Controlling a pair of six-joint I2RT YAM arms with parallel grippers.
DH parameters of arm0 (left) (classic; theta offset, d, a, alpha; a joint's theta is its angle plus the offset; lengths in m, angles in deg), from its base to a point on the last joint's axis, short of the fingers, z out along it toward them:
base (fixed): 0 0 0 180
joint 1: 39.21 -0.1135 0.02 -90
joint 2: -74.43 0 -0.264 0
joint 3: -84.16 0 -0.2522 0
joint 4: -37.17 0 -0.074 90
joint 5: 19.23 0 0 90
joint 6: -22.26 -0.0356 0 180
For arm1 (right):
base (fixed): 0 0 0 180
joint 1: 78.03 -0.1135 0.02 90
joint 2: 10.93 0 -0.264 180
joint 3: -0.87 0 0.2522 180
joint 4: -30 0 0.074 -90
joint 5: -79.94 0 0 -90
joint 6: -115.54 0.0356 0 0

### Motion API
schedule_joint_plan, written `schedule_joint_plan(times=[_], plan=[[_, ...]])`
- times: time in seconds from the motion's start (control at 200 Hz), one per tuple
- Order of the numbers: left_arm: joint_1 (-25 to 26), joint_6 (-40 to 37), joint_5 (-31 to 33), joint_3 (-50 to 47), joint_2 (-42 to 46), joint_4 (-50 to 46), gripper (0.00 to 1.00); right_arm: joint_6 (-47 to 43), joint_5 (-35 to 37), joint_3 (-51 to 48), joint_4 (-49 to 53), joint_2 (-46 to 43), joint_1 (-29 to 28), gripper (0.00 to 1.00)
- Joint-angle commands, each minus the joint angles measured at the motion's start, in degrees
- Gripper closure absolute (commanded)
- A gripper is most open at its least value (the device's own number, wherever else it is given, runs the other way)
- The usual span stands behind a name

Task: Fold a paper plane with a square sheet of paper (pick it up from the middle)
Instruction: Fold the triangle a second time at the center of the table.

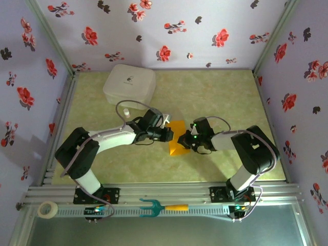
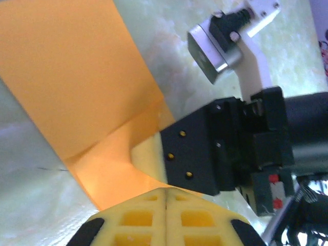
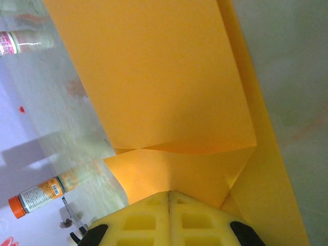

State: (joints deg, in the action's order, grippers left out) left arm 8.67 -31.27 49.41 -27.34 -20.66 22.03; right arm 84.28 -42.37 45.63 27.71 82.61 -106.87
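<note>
The top external camera hung above and behind the two arms, looking down and forward from far enough to hold the whole pale green marbled tabletop (image 1: 225, 92) and the flowered lilac walls (image 1: 302, 77); the left wrist camera sat close behind the left gripper (image 2: 166, 193), facing along its yellow latticed fingers (image 2: 136, 220) across the folded orange-yellow paper plane (image 2: 72, 77) toward the right arm's black wrist block (image 2: 205, 148); the right wrist camera sat as near behind the right gripper (image 3: 169, 195), facing across the same paper toward the table's left side; all three views shared the paper plane at the table's middle.
</note>
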Motion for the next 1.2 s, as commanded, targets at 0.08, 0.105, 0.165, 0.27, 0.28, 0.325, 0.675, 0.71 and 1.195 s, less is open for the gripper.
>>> schedule_joint_plan(times=[0.08, 0.105, 0.165, 0.27, 0.28, 0.325, 0.675, 0.71, 1.195], plan=[[1.0, 3.9, -9.0, 0.3, -5.6, 1.8, 0.98, 0.8, 4.3, -1.5, 4.1, 0.5, -0.2, 0.98], [1.1, 4.2, -9.2, 0.2, -6.0, 2.4, 0.98, 0.7, 4.2, -1.5, 4.1, 0.5, -0.2, 0.98], [1.6, 4.9, -9.4, 0.0, -6.6, 3.7, 0.98, 0.6, 4.3, -1.5, 4.2, 0.6, -0.2, 0.98], [2.0, 5.3, -9.6, 0.5, -8.2, 4.2, 0.98, 0.6, 4.4, -1.5, 4.3, 0.6, -0.2, 0.98], [2.1, 5.2, -9.6, 0.5, -8.3, 4.2, 0.98, 0.6, 4.3, -1.5, 4.4, 0.6, -0.2, 0.98], [2.2, 5.2, -9.9, 0.8, -8.9, 4.2, 0.98, 0.6, 4.4, -1.4, 4.4, 0.6, -0.2, 0.98], [2.3, 4.9, -10.6, 1.9, -11.3, 2.7, 1.0, 0.6, 4.3, -1.4, 4.6, 0.6, -0.2, 0.98], [2.3, 4.9, -10.5, 1.9, -11.5, 2.7, 1.0, 0.5, 4.4, -1.4, 4.6, 0.6, -0.2, 0.98], [2.4, 4.0, -9.9, 0.8, -13.4, 1.6, 1.0, 0.4, 4.3, -1.5, 4.8, 0.9, -0.1, 0.98]])
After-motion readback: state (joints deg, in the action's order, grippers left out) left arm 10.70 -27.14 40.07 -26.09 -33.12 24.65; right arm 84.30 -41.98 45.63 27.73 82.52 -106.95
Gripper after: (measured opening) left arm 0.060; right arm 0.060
